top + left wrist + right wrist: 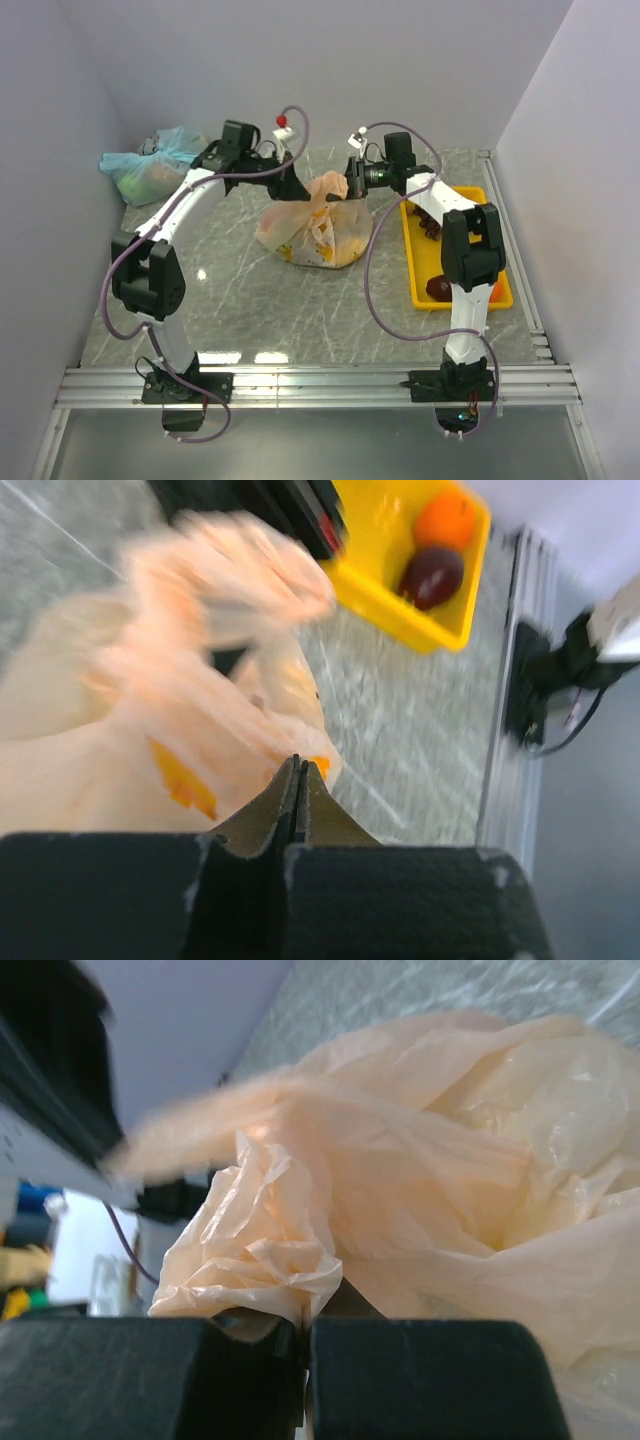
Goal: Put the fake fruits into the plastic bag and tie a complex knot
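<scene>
Your left pincer [298, 765] is closed, its fingers pressed flat together right against the plastic bag [318, 232]. Whether a film of plastic is pinched between them, you cannot tell. Your right pincer [305, 1325] is clamped on a crumpled bunch of the bag's upper plastic. The bag sits on the table [250, 300] between the two arms, bulging at the bottom, its top drawn up toward both pincers.

Judge the task as midway at best. Something fills the bag, but the film hides how many fruits are inside. No finished knot shows: the top is only gathered, and the left wrist view is blurred there. Fruit also lies outside the bag. In the yellow tray [410, 270], to the right of the bag, you have an orange fruit [445, 520] and a maroon fruit [432, 575] side by side, plus a dark lump [430, 228] at the far end, too small to name.

Count one peach bag, one pale blue-green bag [150, 170] at the far left, one tray, and two sure fruits in it, perhaps three.
</scene>
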Motion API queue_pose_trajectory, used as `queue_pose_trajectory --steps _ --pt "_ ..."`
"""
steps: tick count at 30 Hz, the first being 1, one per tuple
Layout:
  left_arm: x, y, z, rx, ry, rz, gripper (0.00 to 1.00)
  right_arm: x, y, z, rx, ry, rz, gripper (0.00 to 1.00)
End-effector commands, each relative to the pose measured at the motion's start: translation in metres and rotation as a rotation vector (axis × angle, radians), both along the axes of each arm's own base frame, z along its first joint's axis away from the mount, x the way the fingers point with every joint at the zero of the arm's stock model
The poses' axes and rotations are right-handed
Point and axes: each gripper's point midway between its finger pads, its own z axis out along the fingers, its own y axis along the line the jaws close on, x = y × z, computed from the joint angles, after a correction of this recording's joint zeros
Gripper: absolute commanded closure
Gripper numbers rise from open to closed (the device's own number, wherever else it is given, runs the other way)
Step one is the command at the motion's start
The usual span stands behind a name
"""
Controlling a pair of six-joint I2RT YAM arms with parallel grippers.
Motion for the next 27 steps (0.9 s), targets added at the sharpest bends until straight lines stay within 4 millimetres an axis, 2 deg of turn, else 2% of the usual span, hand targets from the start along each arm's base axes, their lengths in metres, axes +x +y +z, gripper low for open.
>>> queue_pose_trajectory --steps 1,4,5,6,8,9,11,14,15,17,18,20,21,22,25,26,27 --pt "-0.03 -0.015 -0.035 0.113 -0.032 -0.124 1.0 0.033 -0.003 0.024 0.053 0.071 -0.139 1.0" --pt "-0.036 -0.024 -0.053 0.107 -0.028 -0.167 1.0 0.038 -0.003 0.021 0.047 0.109 -0.169 1.0" --pt "-0.03 -0.028 -0.054 0.094 -0.037 -0.153 1.0 0.039 -0.004 0.021 0.05 0.114 -0.178 1.0" --pt "-0.024 -0.027 -0.068 0.125 -0.019 -0.118 1.0 0.039 -0.004 0.018 0.049 0.126 -0.188 1.0" --pt "-0.025 -0.035 -0.084 0.18 -0.037 -0.127 1.0 0.041 -0.005 0.017 0.052 0.165 -0.218 1.0" --pt "-0.02 -0.035 -0.102 0.243 -0.031 -0.101 1.0 0.042 -0.005 0.015 0.057 0.173 -0.228 1.0" --pt "-0.019 -0.045 -0.125 0.278 0.02 -0.08 1.0 0.044 -0.008 0.016 0.077 0.23 -0.262 1.0" --pt "0.002 -0.046 -0.149 0.332 0.058 0.061 1.0 0.043 -0.012 0.015 0.103 0.277 -0.28 1.0" --pt "0.022 -0.053 -0.143 0.292 0.002 0.124 1.0 0.04 -0.012 0.011 0.108 0.302 -0.278 1.0" --pt "0.037 -0.059 -0.142 0.254 0.016 0.2 1.0 0.034 -0.014 0.009 0.118 0.317 -0.276 1.0" --pt "0.05 -0.064 -0.132 0.205 0.001 0.257 1.0 0.031 -0.013 0.008 0.122 0.329 -0.268 1.0" --pt "0.064 -0.064 -0.124 0.148 0.042 0.336 1.0 0.027 -0.013 0.003 0.116 0.362 -0.256 1.0" --pt "0.079 -0.062 -0.109 0.08 0.014 0.377 1.0 0.025 -0.013 0.0 0.11 0.371 -0.249 1.0" --pt "0.08 -0.063 -0.099 0.002 0.066 0.388 1.0 0.023 -0.012 -0.001 0.108 0.375 -0.24 1.0" --pt "0.084 -0.059 -0.099 -0.051 0.1 0.405 1.0 0.015 -0.011 -0.002 0.113 0.397 -0.179 1.0" --pt "0.082 -0.06 -0.101 -0.053 0.108 0.391 1.0 0.013 -0.011 0.006 0.111 0.413 -0.144 0.85" --pt "0.081 -0.061 -0.104 -0.05 0.115 0.388 1.0 0.013 -0.015 0.007 0.097 0.371 -0.117 0.75"
